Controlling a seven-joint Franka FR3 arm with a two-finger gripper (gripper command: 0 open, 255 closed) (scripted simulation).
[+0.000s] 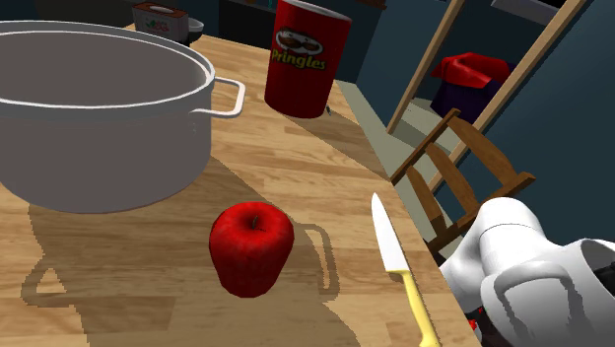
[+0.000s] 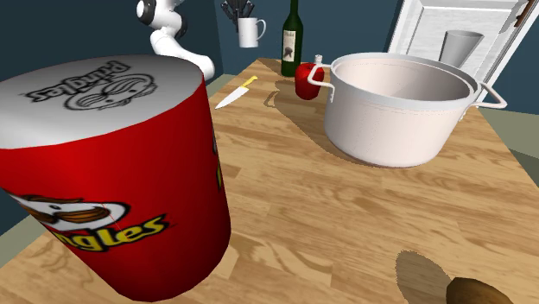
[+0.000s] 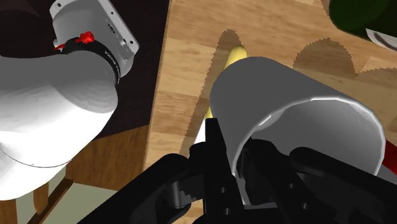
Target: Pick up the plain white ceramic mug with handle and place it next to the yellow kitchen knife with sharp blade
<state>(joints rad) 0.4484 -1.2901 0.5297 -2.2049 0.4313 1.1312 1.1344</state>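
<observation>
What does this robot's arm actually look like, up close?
The arm is made of smooth, rounded white segments with dark joints between them. One joint carries a pale boxy block and a red ring. The gripper is all black, with two blocky fingers.

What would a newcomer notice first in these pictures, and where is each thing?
The red chip can looms at the second exterior view's left, close to the camera. On the wooden table, a big white pot stands at the shoulder view's left, with a red apple nearer the camera. In the wrist view, the black gripper clasps a white mug by its rim.
</observation>
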